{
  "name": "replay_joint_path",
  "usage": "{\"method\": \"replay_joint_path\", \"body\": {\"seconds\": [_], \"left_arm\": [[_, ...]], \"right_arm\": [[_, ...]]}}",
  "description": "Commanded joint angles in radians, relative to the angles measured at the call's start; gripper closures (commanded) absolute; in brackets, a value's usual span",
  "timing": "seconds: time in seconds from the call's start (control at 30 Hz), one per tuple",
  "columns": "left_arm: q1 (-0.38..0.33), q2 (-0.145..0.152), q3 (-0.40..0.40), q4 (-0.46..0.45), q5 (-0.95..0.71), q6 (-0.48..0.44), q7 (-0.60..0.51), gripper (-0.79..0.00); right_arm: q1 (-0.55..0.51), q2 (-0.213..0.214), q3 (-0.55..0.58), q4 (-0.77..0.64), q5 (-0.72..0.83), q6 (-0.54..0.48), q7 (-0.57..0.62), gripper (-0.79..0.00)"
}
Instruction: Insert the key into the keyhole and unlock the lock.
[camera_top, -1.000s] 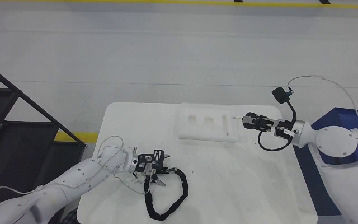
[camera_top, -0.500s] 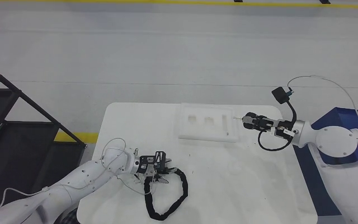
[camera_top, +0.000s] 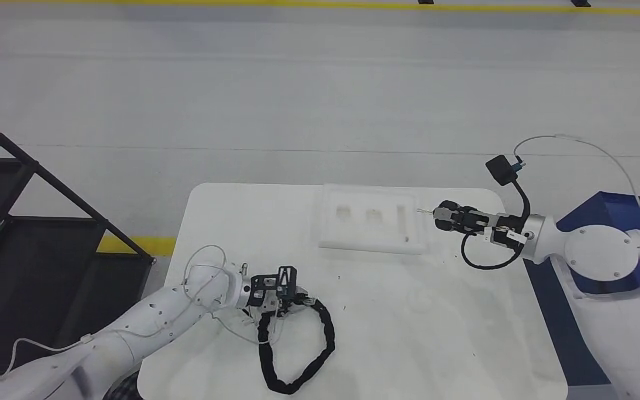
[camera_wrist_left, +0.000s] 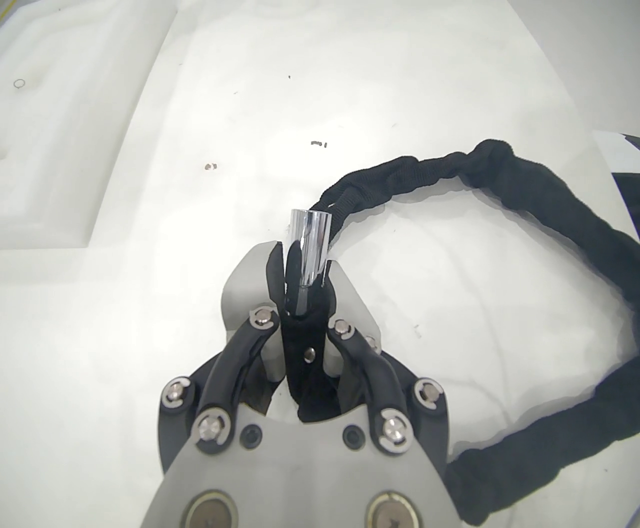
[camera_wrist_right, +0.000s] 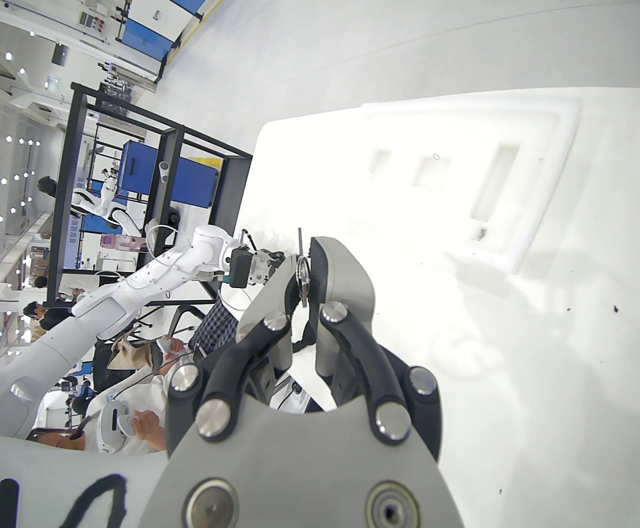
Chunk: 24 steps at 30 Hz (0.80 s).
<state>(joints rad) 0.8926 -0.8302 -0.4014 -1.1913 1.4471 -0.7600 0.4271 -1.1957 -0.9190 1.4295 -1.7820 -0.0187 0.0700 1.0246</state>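
Arm pose, left: my left arm enters the top view from the lower left corner. It lies low over the table, with the wrist pointing toward the right of the frame. My left gripper is clamped on the lock. The fingers pinch its black body, and its chrome cylindrical end sticks out past the fingertips. The lock's black fabric-covered chain loops away from the gripper and lies flat on the table, reaching close to the bottom edge of the top view.

Arm pose, right: my right arm enters from the right edge of the top view, with the wrist pointing left. My right gripper is pinching the key. The key's ring sits between the pads and the thin blade projects past the fingertips. In the top view the blade tip is at the right-hand edge of the white foam tray. I cannot tell whether it touches.

Edges and room: the tray lies along the table's far edge, in the upper middle of the tabletop. The lock and left gripper sit left of the middle of the tabletop. Key and lock are well apart, and white tabletop with a few dark specks spans the gap between them.
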Motion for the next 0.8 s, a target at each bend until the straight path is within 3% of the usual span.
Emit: {"method": "replay_joint_path", "body": {"seconds": [0.0, 0.5, 0.77], "left_arm": [[0.001, 0.001, -0.013, -0.009, -0.008, -0.013, 0.019, 0.0], [0.03, 0.024, -0.135, -0.146, -0.147, -0.135, 0.107, 0.0], [-0.002, -0.006, -0.154, -0.165, -0.219, -0.205, 0.151, 0.0]], "right_arm": [[0.0, 0.0, 0.0, 0.0, 0.0, 0.0, 0.0, 0.0], [0.0, 0.0, 0.0, 0.0, 0.0, 0.0, 0.0, 0.0], [-0.004, 0.002, -0.011, -0.011, -0.01, 0.017, 0.029, 0.0]]}}
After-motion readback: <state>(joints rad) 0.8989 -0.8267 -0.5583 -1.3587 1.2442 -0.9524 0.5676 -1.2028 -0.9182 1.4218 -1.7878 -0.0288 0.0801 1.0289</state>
